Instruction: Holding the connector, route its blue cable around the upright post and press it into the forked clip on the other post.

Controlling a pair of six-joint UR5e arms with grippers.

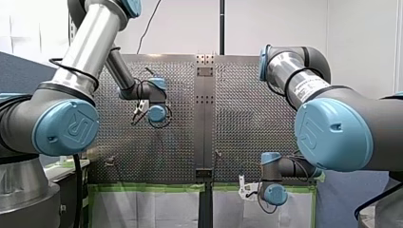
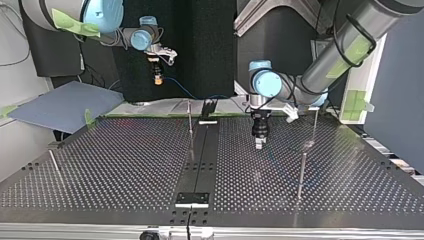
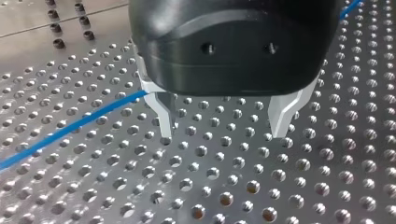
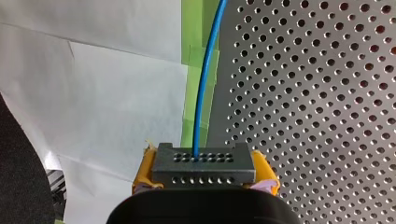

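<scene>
Perforated metal desk (image 2: 125,160), green tape (image 4: 187,70) along its edge. My right gripper (image 2: 158,75) raised beyond the far edge at the top view's left, yellow pads (image 4: 144,171) clamped on the black connector (image 4: 204,164); blue cable (image 4: 205,79) leading off over the tape. My left gripper (image 3: 226,128) just above the desk, fingers (image 3: 164,116) apart, holding nothing, cable passing just beside one.

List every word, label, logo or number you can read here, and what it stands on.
No plain word can be read.
Embossed logo, letters unclear: my left arm's blue joint cap.
Printed lines, too small to read: white label on my right arm.
</scene>
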